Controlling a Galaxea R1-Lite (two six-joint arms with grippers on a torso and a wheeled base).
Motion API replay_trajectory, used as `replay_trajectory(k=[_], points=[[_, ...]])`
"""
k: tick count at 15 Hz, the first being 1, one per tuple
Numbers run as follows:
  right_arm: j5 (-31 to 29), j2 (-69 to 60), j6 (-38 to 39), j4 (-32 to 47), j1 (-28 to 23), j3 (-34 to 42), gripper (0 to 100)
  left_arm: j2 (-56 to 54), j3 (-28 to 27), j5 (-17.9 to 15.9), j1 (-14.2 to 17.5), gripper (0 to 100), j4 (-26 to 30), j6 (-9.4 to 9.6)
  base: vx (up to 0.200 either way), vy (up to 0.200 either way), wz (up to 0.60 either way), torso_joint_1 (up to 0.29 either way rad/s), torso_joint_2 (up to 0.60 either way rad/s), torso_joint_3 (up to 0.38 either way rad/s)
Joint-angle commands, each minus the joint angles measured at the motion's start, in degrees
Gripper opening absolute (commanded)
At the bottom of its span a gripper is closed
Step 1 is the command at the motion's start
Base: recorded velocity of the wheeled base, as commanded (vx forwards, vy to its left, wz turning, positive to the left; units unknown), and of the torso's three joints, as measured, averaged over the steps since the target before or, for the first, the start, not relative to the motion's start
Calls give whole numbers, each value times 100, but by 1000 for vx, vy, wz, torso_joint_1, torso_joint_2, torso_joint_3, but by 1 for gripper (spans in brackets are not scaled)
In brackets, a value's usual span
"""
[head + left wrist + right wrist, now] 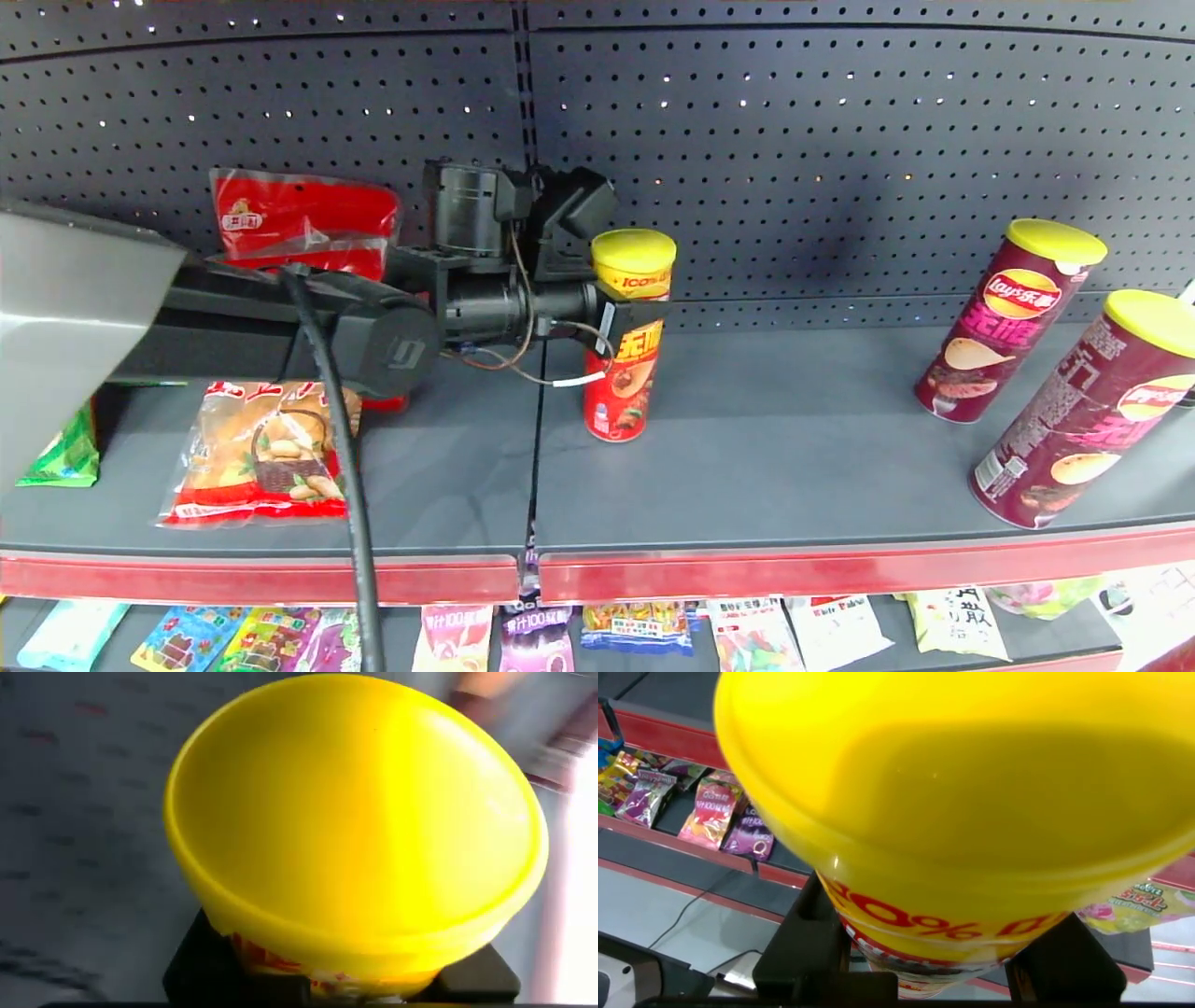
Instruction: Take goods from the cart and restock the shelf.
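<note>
A red chips can (624, 383) with a yellow lid (355, 821) stands upright on the grey shelf (803, 448), near its middle. My left gripper (627, 329) comes in from the left and is shut on the can's upper half; its dark fingers (201, 961) press on both sides below the lid. My right gripper (934, 975) is shut on a second yellow-lidded red can (971, 793), whose lid hides most of the can's body. Its black fingers (799, 952) clamp the can's sides.
Two purple chips cans (1008, 317) (1088, 411) stand at the shelf's right end. A red bag (303, 219) leans on the pegboard behind my left arm. A nut snack bag (266, 453) lies flat at front left, beside a green packet (65, 457). Small packets (635, 625) (715, 812) fill the lower shelf.
</note>
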Motion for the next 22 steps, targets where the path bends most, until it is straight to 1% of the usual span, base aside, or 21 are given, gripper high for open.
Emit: replay_trajectory(k=[1, 3, 4, 5, 6, 7, 8, 10, 12, 14, 18, 22], points=[[2, 12, -7, -1, 4, 0, 0, -642, 492, -664, 114, 0, 37, 7, 0, 0, 0, 0, 0, 0], [2, 12, -7, -1, 4, 0, 0, -835, 738, -1403, 141, 0, -7, 78, 0, 0, 0, 0, 0, 0], [2, 12, -7, -10, 4, 0, 0, -844, 756, -1596, 141, 0, -7, 148, 0, 0, 0, 0, 0, 0], [2, 12, -7, -10, 4, -9, 0, -827, 756, -1701, 141, 0, -7, 262, 0, 0, 0, 0, 0, 0], [2, 12, -7, -10, 4, -9, 0, -827, 756, -1701, 141, 0, -7, 262, 0, 0, 0, 0, 0, 0], [11, 21, -7, -10, 4, -53, 0, -827, 800, -1877, 132, 0, -7, 333, 0, 0, 0, 0, 0, 0], [11, 21, -7, -1, 12, -79, 0, -827, 879, -1974, 123, 0, -7, 394, 0, 0, 0, 0, 0, 0], [11, 30, -7, -1, 12, -79, 0, -835, 984, -2071, 106, 0, -7, 429, 0, 0, 0, 0, 0, 0], [11, 30, -7, -1, 12, -79, 0, -844, 1309, -2194, 27, 0, -16, 702, 0, 0, 0, 0, 0, 0], [11, 30, -7, -10, 12, -88, 0, -827, 1441, -2299, 0, 0, -148, 746, 0, 0, 0, 0, 0, 0], [11, 47, -7, -1, 12, -88, 0, -827, 1476, -2563, 0, 0, -174, 728, 0, 0, 0, 0, 0, 0], [11, 56, -7, -1, 12, -88, 0, -853, 1670, -2580, -26, 0, -183, 746, 0, 0, 0, 0, 0, 0]])
